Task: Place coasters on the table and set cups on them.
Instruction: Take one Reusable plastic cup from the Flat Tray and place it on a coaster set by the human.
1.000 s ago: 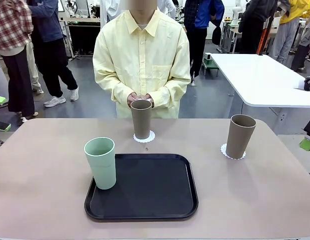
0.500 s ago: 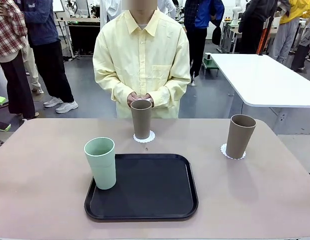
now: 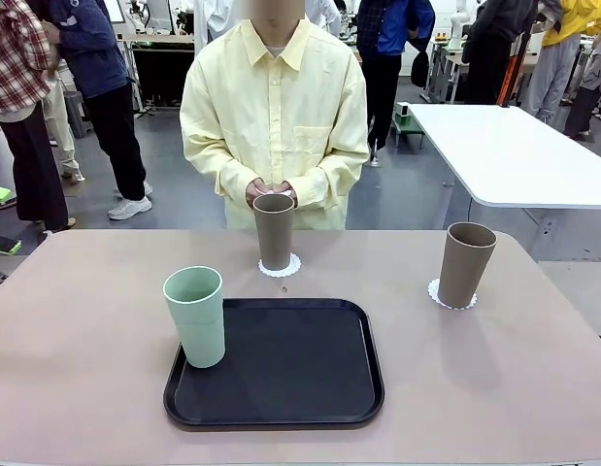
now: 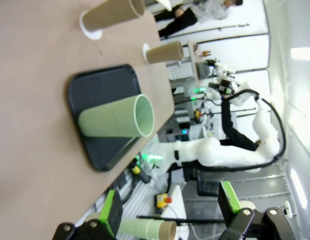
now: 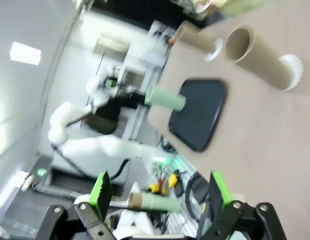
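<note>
On the beige table (image 3: 86,320), a taupe cup (image 3: 274,231) stands on a lacy white coaster (image 3: 280,266) at the far middle. A second taupe cup (image 3: 466,264) stands on its coaster (image 3: 450,296) to the right. The mint green cup (image 3: 194,316) is upright on the left edge of the black tray (image 3: 281,364). My left gripper (image 4: 170,210) is open, off the table's side, far from the mint cup (image 4: 117,122). My right gripper (image 5: 159,192) is also open and holds nothing, well back from the nearest taupe cup (image 5: 257,57) and its coaster (image 5: 293,65).
A person in a yellow shirt stands at the far edge with both hands (image 3: 271,192) together just behind the middle cup. A white table (image 3: 514,155) lies at the back right. Bystanders move in the background.
The cups, coasters and tray have stayed where they were. Only the bystanders at the back left and my right gripper have shifted.
</note>
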Controlling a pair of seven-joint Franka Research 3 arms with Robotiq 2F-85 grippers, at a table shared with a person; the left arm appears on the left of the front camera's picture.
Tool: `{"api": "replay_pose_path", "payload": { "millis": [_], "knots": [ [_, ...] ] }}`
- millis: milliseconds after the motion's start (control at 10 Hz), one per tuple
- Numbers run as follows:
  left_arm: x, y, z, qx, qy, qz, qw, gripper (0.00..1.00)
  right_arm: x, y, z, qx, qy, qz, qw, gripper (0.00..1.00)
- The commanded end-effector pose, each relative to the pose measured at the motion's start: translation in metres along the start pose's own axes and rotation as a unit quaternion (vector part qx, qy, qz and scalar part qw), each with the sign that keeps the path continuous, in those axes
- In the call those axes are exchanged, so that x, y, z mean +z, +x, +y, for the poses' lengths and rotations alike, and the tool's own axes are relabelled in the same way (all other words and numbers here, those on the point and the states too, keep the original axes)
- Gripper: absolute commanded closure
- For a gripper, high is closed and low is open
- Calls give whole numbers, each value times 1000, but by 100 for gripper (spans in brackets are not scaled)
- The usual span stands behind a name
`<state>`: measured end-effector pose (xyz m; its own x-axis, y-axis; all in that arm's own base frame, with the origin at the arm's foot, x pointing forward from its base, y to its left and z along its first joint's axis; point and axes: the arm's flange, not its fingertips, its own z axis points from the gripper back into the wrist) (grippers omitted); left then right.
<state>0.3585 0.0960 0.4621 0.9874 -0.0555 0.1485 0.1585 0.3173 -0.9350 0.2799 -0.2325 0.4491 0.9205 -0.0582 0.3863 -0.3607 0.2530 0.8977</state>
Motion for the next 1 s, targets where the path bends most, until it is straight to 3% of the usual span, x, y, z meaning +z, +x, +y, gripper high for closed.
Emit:
{"api": "replay_pose_path", "payload": {
  "millis": [0,300,700,900],
  "knots": [
    [1,0,-1,-7,-5,-2,1000,0,25,5,-25,15,38,61,997,0],
    [1,0,-1,-7,-5,-2,1000,0,34,9,-42,18,49,80,995,0],
    [1,0,-1,-7,-5,-2,1000,0,29,11,-46,37,30,67,997,0],
    [1,0,-1,-7,-5,-2,1000,0,32,13,-45,11,39,67,997,0]
  ]
}}
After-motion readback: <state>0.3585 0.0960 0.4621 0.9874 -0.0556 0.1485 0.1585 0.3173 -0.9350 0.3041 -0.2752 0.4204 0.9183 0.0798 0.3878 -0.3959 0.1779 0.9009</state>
